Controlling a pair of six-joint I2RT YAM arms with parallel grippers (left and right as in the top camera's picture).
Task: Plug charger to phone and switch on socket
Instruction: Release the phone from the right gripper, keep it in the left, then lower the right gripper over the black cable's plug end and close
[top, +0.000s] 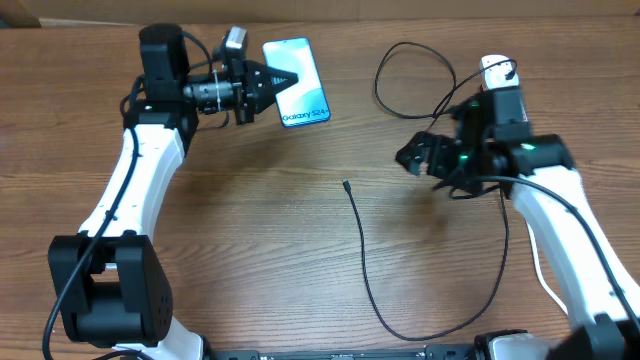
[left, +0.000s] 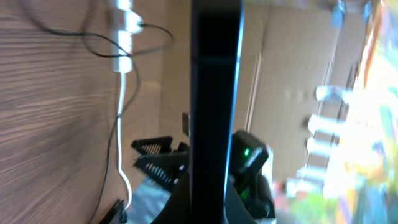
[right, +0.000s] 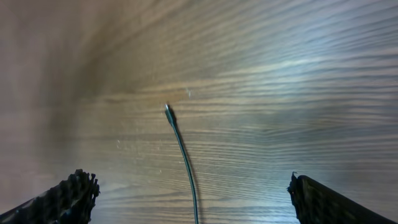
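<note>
Our left jaws are shut tight on one edge of the phone (top: 305, 85), so the phone sits right between them. In the left wrist view we see it side-on as a dark bar. Our right jaws are wide open and hold nothing. The charger (top: 365, 270) is a long thin black line on the desk (top: 250, 250). Its plug tip (right: 168, 112) lies flat in front of the right jaws, between the two fingers (right: 74, 193) but a little nearer one side. We think the step now is to pick up that tip. To do it well, we should slide over until the tip is in the middle, come down gently, and pinch just behind the tip so that it pokes out. Then it can go straight into the phone. The socket (top: 492, 68) is behind the right jaws, well apart from them, with its white cord (left: 120, 124). A loop of the black cable lies just beside the socket, and more cable runs under the right arm. It could drag or snag when we lift.
</note>
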